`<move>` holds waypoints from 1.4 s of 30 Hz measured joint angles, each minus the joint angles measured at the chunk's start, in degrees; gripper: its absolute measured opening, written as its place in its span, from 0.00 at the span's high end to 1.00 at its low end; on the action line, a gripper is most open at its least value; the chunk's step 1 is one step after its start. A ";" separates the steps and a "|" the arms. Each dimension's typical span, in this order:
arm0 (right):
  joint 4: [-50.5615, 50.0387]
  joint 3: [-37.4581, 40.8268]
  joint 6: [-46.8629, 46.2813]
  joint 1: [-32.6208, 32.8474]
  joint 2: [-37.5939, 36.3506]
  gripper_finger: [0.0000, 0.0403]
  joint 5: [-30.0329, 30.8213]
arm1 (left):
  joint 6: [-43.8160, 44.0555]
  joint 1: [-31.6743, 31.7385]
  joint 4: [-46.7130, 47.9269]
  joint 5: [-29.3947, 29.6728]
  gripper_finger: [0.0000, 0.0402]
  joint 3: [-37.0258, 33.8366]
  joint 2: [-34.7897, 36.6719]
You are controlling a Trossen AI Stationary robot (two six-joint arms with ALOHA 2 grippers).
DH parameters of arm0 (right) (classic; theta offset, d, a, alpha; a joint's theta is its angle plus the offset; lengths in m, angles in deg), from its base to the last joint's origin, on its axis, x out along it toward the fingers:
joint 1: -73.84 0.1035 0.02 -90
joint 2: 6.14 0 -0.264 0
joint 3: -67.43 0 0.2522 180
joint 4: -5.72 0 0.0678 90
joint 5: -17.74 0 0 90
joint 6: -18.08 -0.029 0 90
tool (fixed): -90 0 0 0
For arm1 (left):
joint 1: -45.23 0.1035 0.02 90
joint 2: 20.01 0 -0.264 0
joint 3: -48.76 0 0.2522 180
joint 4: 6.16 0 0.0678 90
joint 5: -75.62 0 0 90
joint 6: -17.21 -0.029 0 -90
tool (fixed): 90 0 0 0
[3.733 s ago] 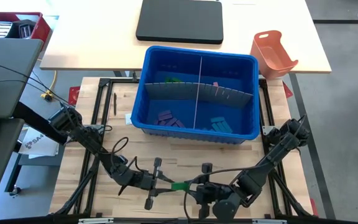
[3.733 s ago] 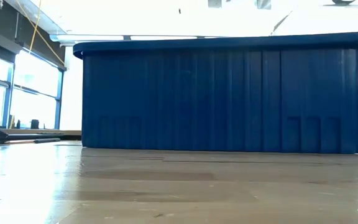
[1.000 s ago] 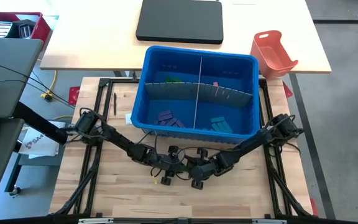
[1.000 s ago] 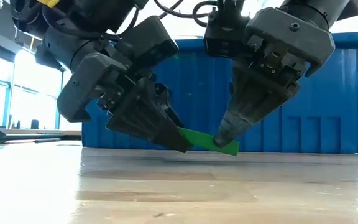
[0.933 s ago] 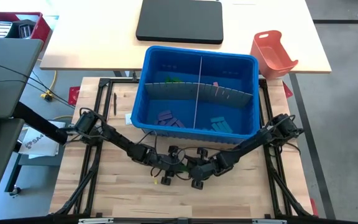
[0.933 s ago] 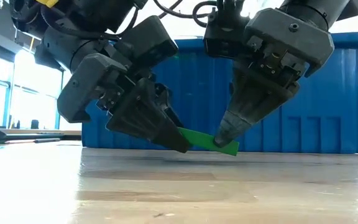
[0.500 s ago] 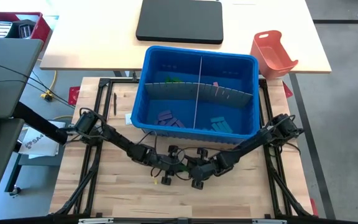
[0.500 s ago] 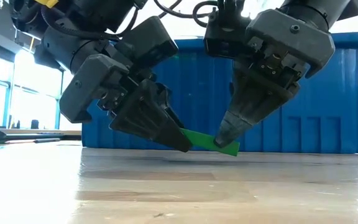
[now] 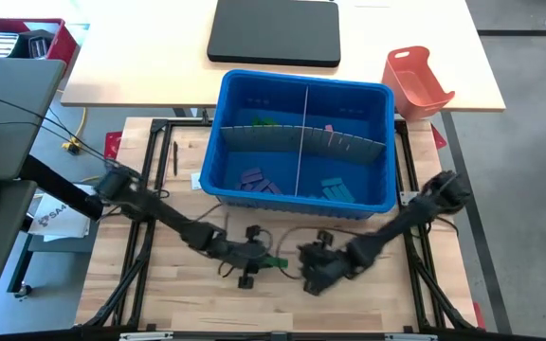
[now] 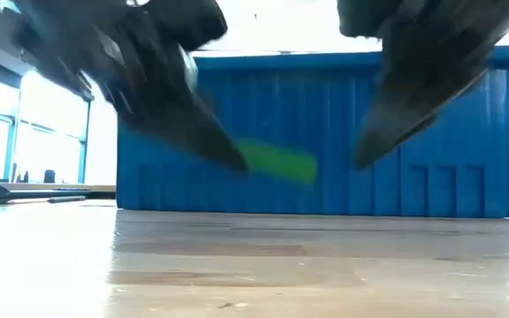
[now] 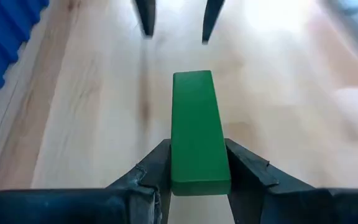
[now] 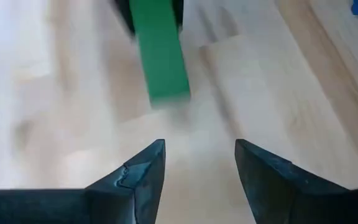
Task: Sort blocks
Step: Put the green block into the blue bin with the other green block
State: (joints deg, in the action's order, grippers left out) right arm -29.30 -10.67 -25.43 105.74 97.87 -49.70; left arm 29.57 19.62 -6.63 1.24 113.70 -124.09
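In the lower middle of the high view, the left gripper (image 9: 265, 260) holds a green block (image 9: 275, 261) by one end, its jaws closed narrowly against the block's two long sides; the left wrist view shows this plainly, the green block (image 11: 195, 127) reaching forward from between the dark fingers (image 11: 156, 169) over the pale wooden desk (image 11: 79, 118). In the low view the green block (image 10: 277, 162) hangs clear above the desk surface, tilted, in front of the blue bin (image 10: 431, 132). The right gripper (image 9: 308, 266) sits just right of the block in the high view, apart from it; in the right wrist view its jaws stand open with nothing between them, and the green block (image 12: 159, 53) lies beyond the fingertips (image 12: 148, 163), not touching them. In the upper middle of the high view stands the blue bin (image 9: 224, 133), split into compartments by a grey divider (image 9: 349, 143); purple blocks (image 9: 258, 179) lie in its lower-left compartment, blue blocks (image 9: 338, 189) in the lower-right, a green block in the upper-left and a pink block (image 9: 328, 128) in the upper-right. An orange-red tray (image 9: 415, 81) stands at the upper right.
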 joint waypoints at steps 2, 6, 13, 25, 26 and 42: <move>-2.38 0.00 -3.15 3.62 -2.63 0.53 2.81 | 3.15 -1.85 3.07 1.72 0.74 0.14 4.33; -4.99 0.00 -8.47 10.97 -7.55 0.53 12.06 | 11.17 -2.46 18.39 5.21 0.74 6.77 14.03; -6.18 0.00 -10.46 16.98 -11.24 0.52 29.94 | -0.04 8.58 53.40 9.76 0.74 37.21 18.04; -8.54 0.00 -9.80 12.70 -10.89 0.52 29.51 | -11.99 54.51 64.67 -12.97 0.74 61.81 4.74; -8.76 0.00 -9.81 12.60 -10.89 0.52 29.50 | -11.99 56.97 65.18 -14.74 0.74 61.81 3.04; -9.40 0.00 -10.46 12.63 -10.80 0.52 29.75 | 0.63 66.97 68.08 -17.22 0.74 61.65 -15.74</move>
State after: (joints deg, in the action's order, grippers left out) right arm -38.70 -10.67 -35.90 118.37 87.07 -19.95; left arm 30.19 86.59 61.45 -15.97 175.35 -139.84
